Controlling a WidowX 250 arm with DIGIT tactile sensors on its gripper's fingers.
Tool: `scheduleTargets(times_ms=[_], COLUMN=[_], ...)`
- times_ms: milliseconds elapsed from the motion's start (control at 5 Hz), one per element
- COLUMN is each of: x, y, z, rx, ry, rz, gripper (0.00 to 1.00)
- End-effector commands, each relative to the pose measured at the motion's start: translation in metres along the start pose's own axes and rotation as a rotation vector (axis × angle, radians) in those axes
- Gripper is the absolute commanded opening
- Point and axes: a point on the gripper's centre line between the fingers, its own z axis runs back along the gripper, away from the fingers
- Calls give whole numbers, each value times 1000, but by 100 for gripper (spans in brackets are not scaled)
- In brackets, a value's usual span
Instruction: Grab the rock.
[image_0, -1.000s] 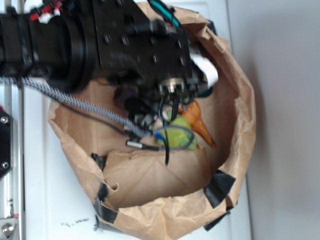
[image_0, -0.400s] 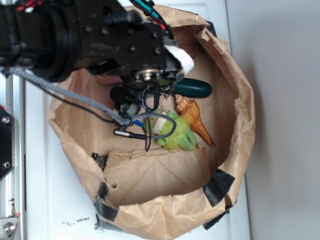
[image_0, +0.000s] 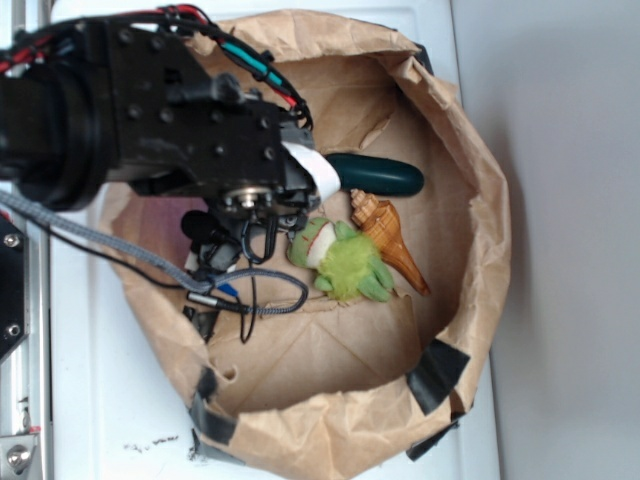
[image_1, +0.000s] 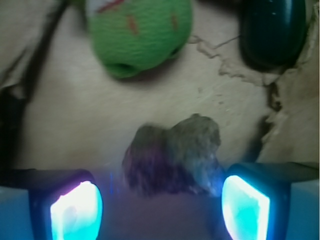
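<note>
Two fingers (image_1: 75, 210) of the gripper (image_1: 160, 205) are standing apart, flanking the rock (image_1: 175, 155), which is lying on the bag (image_0: 470, 300) floor between them. Toy (image_1: 137, 32) and dark green object (image_1: 274, 30) are resting beyond the rock, toward the bag's far edge.

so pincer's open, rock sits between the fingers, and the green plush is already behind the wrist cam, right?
Not quite: the wrist view shows the green plush ahead of the camera, beyond the rock. The pincer is open, with the rock between its fingers.
</note>
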Motion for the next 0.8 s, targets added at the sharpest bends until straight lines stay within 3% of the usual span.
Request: scheduleTargets(times_ms=[0,600], x=[11,35], y=[0,16], z=[18,18], rx=[33,24], ry=[-51,-34], rz=[-2,68], gripper=[100,100])
